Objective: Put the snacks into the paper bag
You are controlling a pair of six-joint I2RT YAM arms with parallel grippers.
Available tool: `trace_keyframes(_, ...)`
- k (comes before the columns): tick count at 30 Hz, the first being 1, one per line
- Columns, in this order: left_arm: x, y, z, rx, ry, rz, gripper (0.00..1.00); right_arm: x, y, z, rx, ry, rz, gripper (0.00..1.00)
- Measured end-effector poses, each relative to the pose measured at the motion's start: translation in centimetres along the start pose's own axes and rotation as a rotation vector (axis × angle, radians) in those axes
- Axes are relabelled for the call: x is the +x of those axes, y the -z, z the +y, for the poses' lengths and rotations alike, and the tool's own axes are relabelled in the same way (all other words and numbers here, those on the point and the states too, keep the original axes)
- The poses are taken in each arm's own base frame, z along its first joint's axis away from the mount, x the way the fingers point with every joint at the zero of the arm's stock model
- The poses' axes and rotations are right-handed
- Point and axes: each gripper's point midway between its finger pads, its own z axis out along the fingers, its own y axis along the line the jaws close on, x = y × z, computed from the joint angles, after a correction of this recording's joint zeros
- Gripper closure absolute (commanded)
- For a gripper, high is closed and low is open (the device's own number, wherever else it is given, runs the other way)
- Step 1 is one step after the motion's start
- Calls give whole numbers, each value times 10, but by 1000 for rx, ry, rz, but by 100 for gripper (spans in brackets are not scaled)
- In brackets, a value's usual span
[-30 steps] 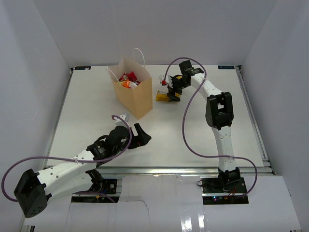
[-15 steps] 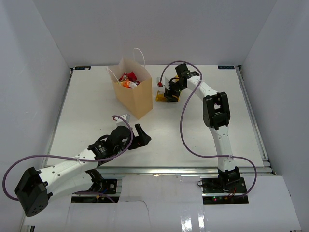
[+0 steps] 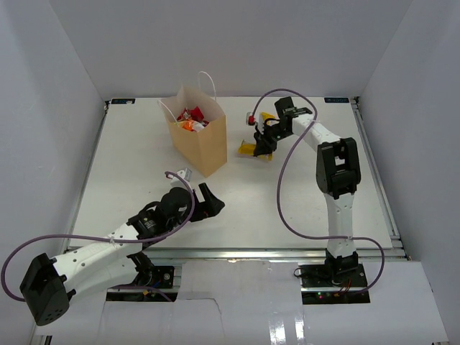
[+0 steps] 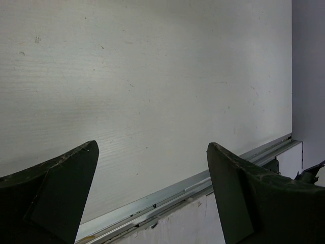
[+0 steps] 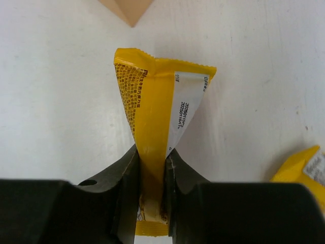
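The right arm was extended far over the desk (image 3: 144, 165), its forearm angled down toward the paper bag (image 3: 201, 144). The right claw (image 5: 151, 173) was clamped nearly closed on the lower end of one yellow packet (image 5: 157, 96), which projected beyond the fingertips, just beside the bag's base on the side facing the right arm. The left arm lay low along the near desk edge, its claw just in front of the bag. The left claw (image 4: 152, 193) was spread wide and held nothing.

Count:
- Paper bags: one, upright, mouth open.
- Yellow packets outside the bag: two. The second yellow packet (image 5: 303, 168) lay near the held one, farther from the bag.
- Red and orange packets (image 3: 191, 119) inside the bag: number not discernible.
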Motion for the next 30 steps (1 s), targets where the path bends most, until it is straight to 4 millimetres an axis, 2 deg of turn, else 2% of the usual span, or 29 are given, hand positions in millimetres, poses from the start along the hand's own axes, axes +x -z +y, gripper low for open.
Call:
trace_keyframes(3, -2, 2, -2, 10, 0, -9, 2, -22, 33, 14, 19, -82, -57, 77)
trace_keyframes(6, -5, 4, -4, 18, -3, -19, 2, -61, 78, 28, 74, -107, -133, 77)
trace_keyframes(11, -7, 4, -5, 26, -19, -30, 2, -153, 155, 56, 186, -37, -321, 77)
trace_keyframes(13, -8, 3, -7, 32, -27, -34, 2, -189, 174, 75, 202, 1, -388, 77)
trace_keyframes(15, -8, 1, -7, 33, -35, -34, 2, -223, 182, 92, 197, 42, -443, 77)
trace_keyframes(18, -7, -2, -7, 36, -45, -26, 2, -271, 174, 114, 168, 99, -499, 76)
trace_keyframes(22, -4, -3, -8, 42, -48, -12, 2, -317, 139, 125, 162, 117, -525, 78)
trace_keyframes(24, -4, -2, -10, 48, -46, -11, 2, -335, 121, 117, 194, 109, -533, 82)
trace_keyframes(27, -5, 1, -14, 69, -37, -15, 2, -351, 100, 91, 284, 83, -544, 82)
trace_keyframes(28, -6, 2, -15, 78, -33, -20, 2, -353, 94, 82, 313, 72, -546, 81)
trace_keyframes(30, -9, 7, -19, 97, -22, -32, 2, -352, 82, 63, 373, 50, -542, 72)
